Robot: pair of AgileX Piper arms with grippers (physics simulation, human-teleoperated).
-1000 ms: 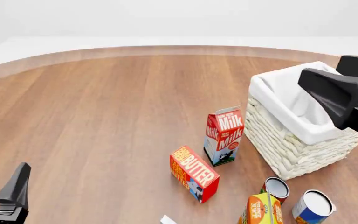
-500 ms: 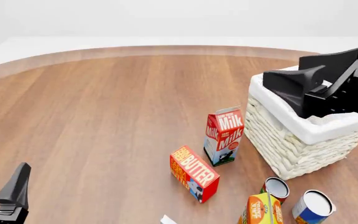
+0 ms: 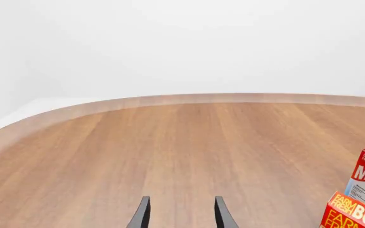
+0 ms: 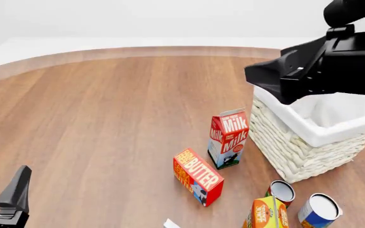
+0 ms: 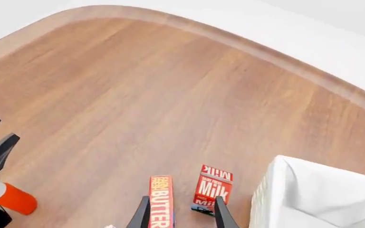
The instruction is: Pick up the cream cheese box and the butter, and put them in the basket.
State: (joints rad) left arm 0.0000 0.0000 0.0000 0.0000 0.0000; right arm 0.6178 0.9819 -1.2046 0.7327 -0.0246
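We take the step in hand to be the reach for the oblong red-and-orange butter carton [image 4: 198,176], which lies on its side on the brown wooden table [image 4: 106,118], just beside the upright red-and-white milk carton [image 4: 228,138] and near the large white wicker basket with its cloth lining [image 4: 309,128]. Our right gripper [image 5: 177,209] hangs high over the basket's near corner, fingers apart and holding nothing; in the right wrist view the butter sits between the two fingertips and the milk carton under one. Our left gripper [image 3: 178,213] waits low at the table's near left edge, likewise spread and empty.

To do this well, we judge we should centre the fingers on the butter's narrow width, turn the wrist to match its slanted lie, and descend on the side away from the milk carton so we do not tip it.

Of the small white cream cheese box [image 4: 169,223] we see only a sliver at the front view's lower edge; we cannot tell how it lies.
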